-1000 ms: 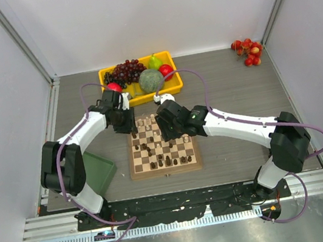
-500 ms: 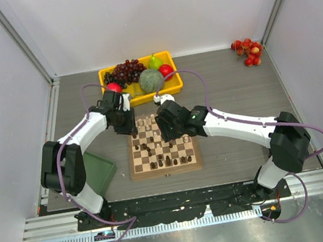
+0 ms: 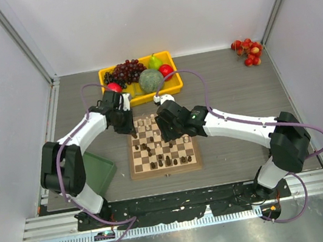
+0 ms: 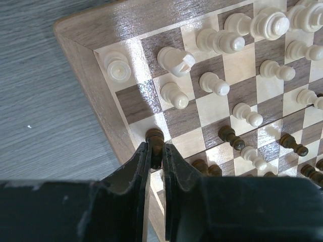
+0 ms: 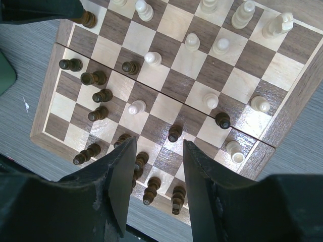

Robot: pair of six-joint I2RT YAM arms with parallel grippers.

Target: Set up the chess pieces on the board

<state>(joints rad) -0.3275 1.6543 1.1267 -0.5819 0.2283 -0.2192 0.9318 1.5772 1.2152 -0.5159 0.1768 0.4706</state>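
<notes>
Black fingers of the left tool pinch a dark pawn that stands on a pale square beside the rim of the board. Pale chess pieces stand just beyond it. The right tool hangs open above the board, holding nothing. The board lies on the grey bench.

Left wrist view: dark piece shows its base and body; fingers of the left gripper cover the rest. The board runs off right and bottom edges. Top view: chess pieces too small to identify by kind.
</notes>
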